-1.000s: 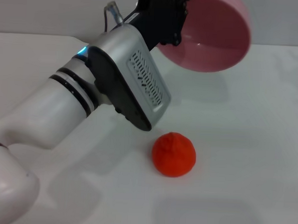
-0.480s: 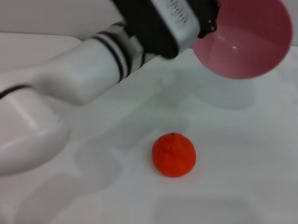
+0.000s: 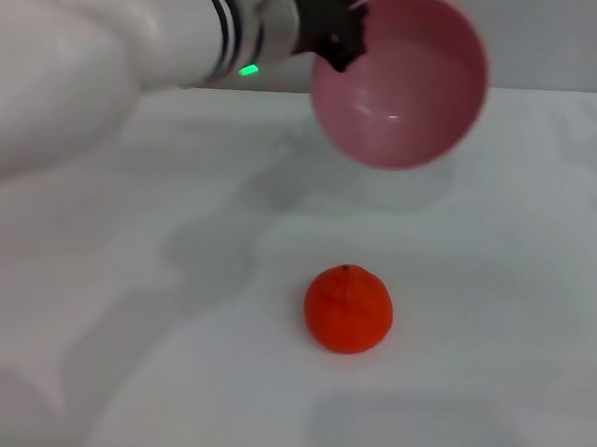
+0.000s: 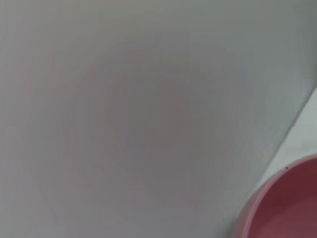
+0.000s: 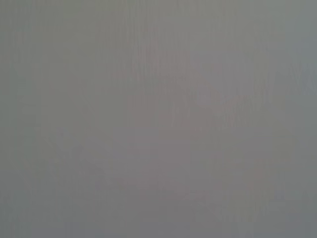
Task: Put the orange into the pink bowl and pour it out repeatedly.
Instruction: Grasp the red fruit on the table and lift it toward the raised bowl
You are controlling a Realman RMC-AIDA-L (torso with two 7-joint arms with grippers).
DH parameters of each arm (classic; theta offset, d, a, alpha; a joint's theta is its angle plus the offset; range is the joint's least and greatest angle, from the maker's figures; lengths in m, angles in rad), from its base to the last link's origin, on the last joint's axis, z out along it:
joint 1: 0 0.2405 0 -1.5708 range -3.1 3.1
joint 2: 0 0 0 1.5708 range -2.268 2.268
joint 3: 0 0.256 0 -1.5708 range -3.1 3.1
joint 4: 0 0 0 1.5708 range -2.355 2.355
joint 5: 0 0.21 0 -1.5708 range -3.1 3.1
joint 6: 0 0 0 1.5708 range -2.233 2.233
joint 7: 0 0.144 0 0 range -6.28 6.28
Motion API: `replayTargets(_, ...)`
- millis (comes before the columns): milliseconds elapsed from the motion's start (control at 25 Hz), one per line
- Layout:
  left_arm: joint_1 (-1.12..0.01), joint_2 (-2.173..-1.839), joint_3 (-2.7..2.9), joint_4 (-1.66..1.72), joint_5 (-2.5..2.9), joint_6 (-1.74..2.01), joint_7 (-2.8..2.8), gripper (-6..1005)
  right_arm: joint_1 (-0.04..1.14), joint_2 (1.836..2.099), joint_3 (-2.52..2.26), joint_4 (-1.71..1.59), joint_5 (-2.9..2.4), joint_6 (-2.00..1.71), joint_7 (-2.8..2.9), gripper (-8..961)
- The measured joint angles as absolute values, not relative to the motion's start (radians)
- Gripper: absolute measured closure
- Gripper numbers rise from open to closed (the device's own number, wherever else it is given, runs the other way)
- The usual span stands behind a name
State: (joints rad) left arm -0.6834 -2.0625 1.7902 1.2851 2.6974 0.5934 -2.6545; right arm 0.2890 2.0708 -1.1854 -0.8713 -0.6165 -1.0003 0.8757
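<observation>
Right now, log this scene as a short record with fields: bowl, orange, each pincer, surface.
bowl: pink, held up off the table, tipped so its empty inside faces the head camera
orange: on the table, stem up, in front of the bowl, apart from it
left pincer: shut on the bowl's rim at its left edge
right pincer: not in view
table: white
</observation>
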Motion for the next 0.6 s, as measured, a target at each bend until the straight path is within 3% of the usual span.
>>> replayTargets(400, -0.872, -2.055, 1.305, 1.183, 2.653, 1.18, -2.5, 957, 0.304, 2.07, -1.194, -0.868, -0.624, -0.991, 0.881, 510)
replayTargets(600, -0.928, -2.011, 1.079, 1.099, 2.698, 1.427, -2.418, 957, 0.319, 2.062, -1.204, -0.886, -0.701, -0.914, 0.99, 510)
